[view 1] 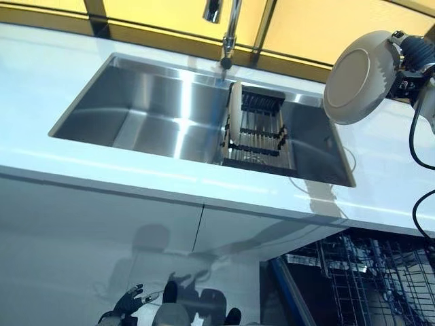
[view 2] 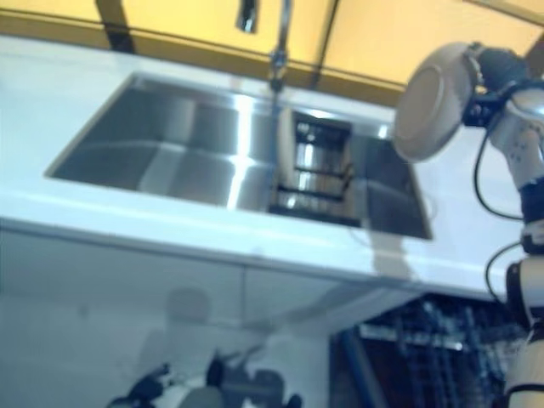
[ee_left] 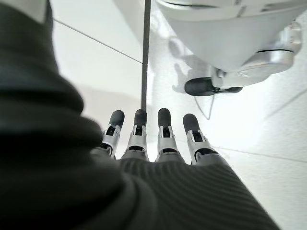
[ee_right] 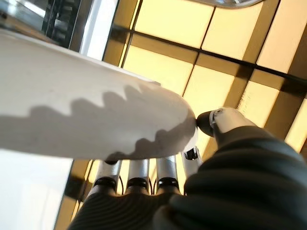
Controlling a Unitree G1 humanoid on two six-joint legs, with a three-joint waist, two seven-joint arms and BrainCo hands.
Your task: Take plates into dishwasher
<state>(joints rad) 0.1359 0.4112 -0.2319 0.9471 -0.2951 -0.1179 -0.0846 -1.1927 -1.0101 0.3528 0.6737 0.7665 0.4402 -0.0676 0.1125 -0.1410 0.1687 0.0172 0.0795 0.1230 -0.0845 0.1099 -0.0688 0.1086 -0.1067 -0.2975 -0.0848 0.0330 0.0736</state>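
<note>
held plate: a white plate is raised on edge at the far right, above the table and just right of the sink; lifted this high it clears the sink rim for the carry.
right robot hand: the right robot hand grips the held plate at its right rim, thumb on one face and fingers behind the other; the pinch keeps the disc from swinging.
left robot hand: the left robot hand hangs low at the near left with fingers straight and holding nothing, kept clear of the work.
second plate: another white plate stands upright at the left end of the dish rack in the sink, its slots holding it on edge.
dishwasher: the dishwasher rack shows at the near right below the table edge, pulled out and ready to receive.
step judged: transfer under way; the held plate must next come down and toward the near right.
</note>
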